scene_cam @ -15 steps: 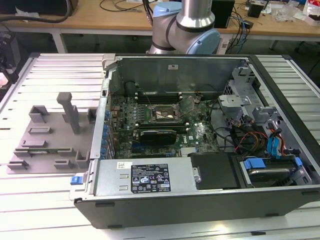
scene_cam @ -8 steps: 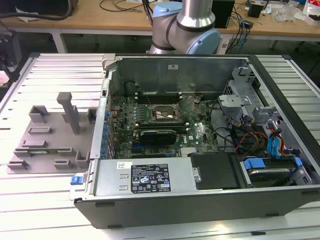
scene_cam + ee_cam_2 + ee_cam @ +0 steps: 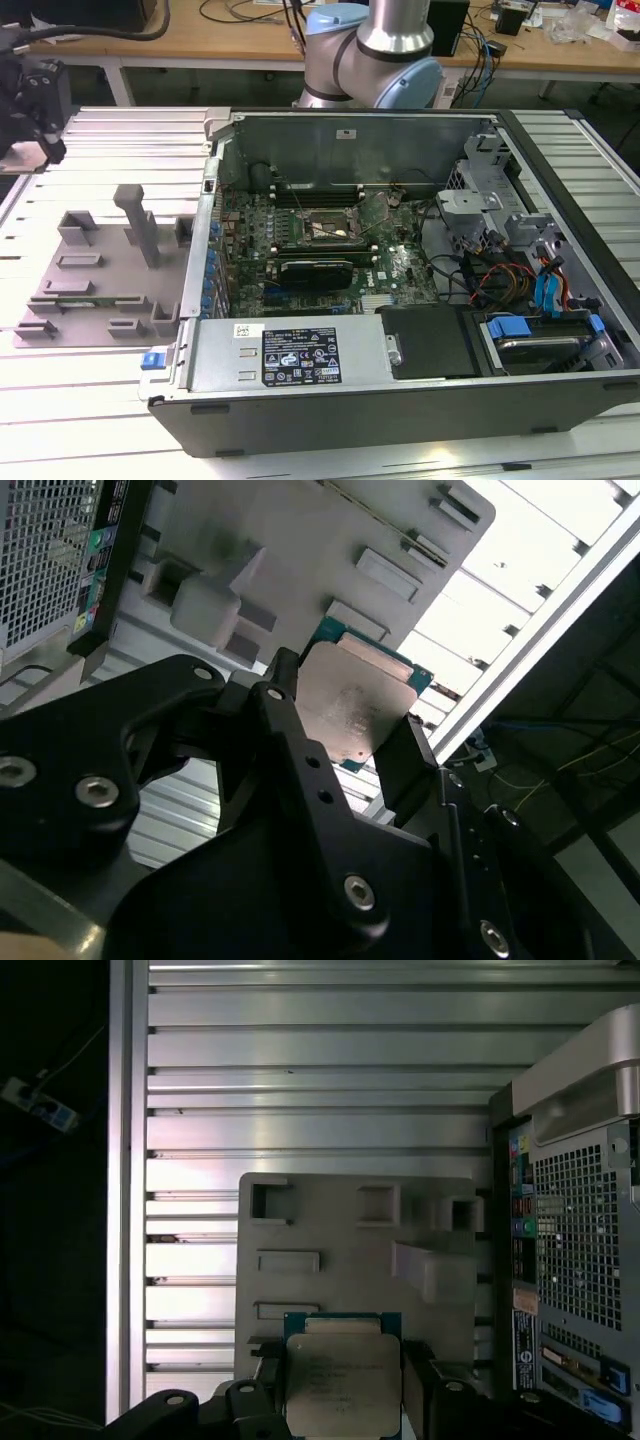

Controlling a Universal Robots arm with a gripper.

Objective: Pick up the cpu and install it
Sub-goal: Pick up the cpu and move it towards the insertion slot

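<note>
The cpu [image 3: 342,1385] is a flat square chip with a silvery top and a thin green rim. My gripper [image 3: 342,1400] is shut on it, one black finger [image 3: 262,1378] pressing on each of two opposite edges. The second wrist view has the same grip: the cpu [image 3: 355,705] sits between the fingers [image 3: 283,695] of the gripper [image 3: 350,725], lifted above the grey holder block [image 3: 300,550]. In the exterior view the gripper [image 3: 35,115] hangs at the far left, above the slatted table and beyond the holder block [image 3: 100,270]. The board's socket [image 3: 325,228] lies inside the open computer case [image 3: 400,400].
The holder block carries several upright posts [image 3: 138,222] and shallow pockets. The case wall [image 3: 205,250] rises between the block and the board. Cables and drive bays [image 3: 530,300] crowd the case on the exterior view's right. The arm's base [image 3: 375,50] stands behind the case.
</note>
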